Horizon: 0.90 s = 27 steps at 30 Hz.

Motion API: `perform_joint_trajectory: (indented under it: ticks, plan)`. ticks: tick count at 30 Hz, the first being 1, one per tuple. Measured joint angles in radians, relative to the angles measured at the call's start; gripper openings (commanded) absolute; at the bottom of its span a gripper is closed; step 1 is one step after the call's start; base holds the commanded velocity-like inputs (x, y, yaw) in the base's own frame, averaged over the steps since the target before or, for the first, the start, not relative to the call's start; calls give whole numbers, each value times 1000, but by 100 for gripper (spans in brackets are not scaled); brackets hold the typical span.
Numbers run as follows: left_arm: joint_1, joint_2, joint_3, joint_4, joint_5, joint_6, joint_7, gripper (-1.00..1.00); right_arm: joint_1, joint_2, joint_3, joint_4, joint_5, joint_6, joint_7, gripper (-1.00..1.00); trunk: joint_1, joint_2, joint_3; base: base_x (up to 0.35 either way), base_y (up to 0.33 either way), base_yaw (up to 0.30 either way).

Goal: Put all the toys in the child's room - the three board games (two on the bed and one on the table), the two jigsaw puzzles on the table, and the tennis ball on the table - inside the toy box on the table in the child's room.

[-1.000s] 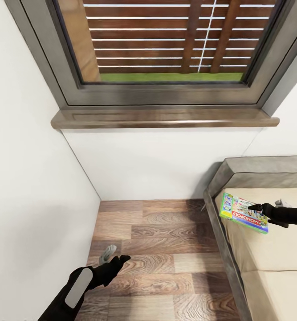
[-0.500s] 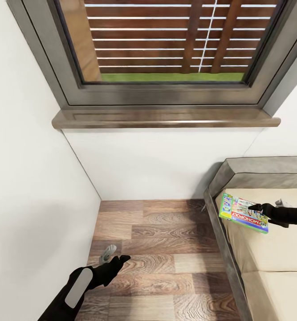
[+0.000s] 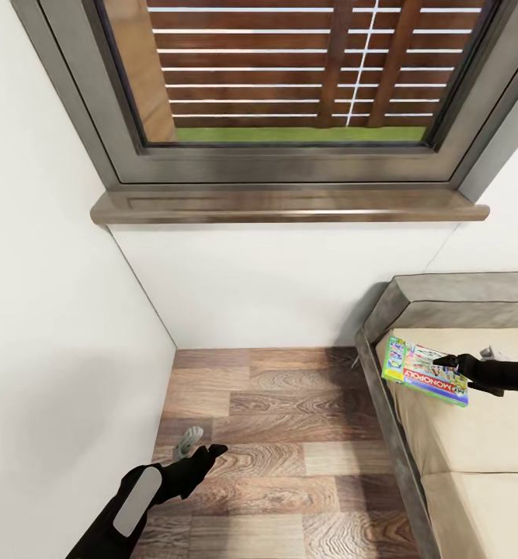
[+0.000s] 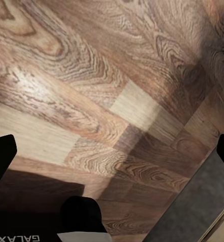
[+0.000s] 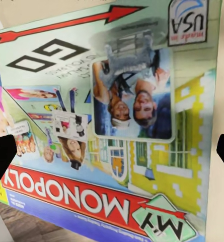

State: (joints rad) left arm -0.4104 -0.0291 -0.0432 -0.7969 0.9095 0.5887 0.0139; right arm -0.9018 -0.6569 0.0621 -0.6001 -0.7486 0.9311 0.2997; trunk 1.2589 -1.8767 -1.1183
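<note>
Left gripper [image 3: 198,446] hangs over the wood floor [image 3: 290,435], its 2 fingers spread, grasping nothing. Window sill [image 3: 290,206] crosses the wall above. Monopoly box [image 3: 425,371] lies on the near edge of the bed [image 3: 476,442], clamped at its right edge by the right gripper [image 3: 450,362].

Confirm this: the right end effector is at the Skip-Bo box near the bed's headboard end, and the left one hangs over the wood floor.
One thing is wrong: the box at the right end effector is Monopoly, not Skip-Bo; the right wrist view shows the title. The rest holds: it is near the headboard end of the bed, and the left end effector hangs over the wood floor.
</note>
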Motion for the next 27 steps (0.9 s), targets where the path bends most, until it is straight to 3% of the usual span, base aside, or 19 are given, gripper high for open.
perform_joint_trajectory:
  ticks: [14, 27]
  plan:
    - [1, 0, 0, 0, 0, 0, -1, 100, -2, -13, -6, 0, 3, -25, -4, 100, 0, 0, 0, 0, 0, 0]
    - [1, 0, 0, 0, 0, 0, -1, 100, -5, -40, -80, 1, 8, -112, -8, 100, 0, 0, 0, 0, 0, 0]
